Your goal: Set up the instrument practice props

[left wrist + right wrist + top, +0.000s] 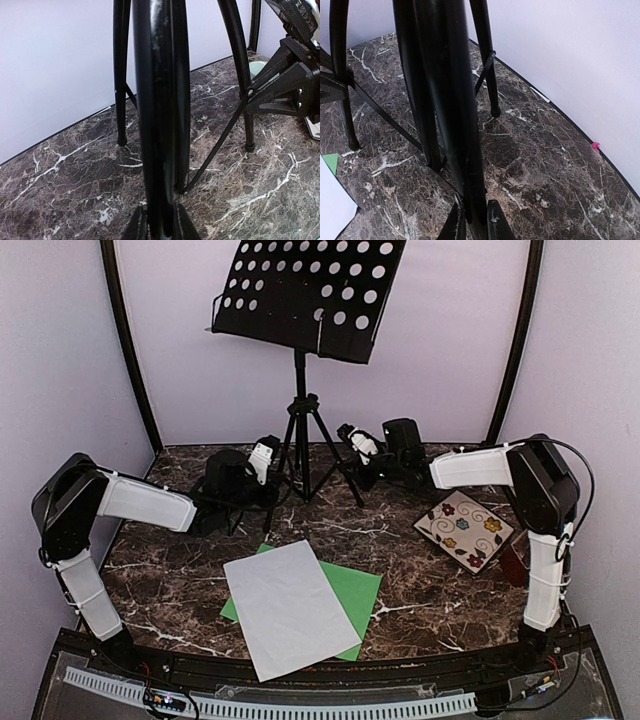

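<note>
The black perforated music stand (308, 288) stands upright on its tripod legs at the back middle of the table. My left gripper (264, 460) is shut on the tripod's left leg (159, 100), which sits between its jaws (159, 226). My right gripper (358, 446) is shut on the right leg (451, 95), low down, between its jaws (476, 224). The white sheet (288, 608) lies near the front, overlapping the green sheet (356, 592). The reddish-brown metronome (516, 558) is at the right, partly hidden behind my right arm.
The square floral plate (469, 530) lies at the right of the marble table (170, 590). A pale-green bowl (261, 67) shows partly behind the right gripper's mount. Walls close in the back and both sides.
</note>
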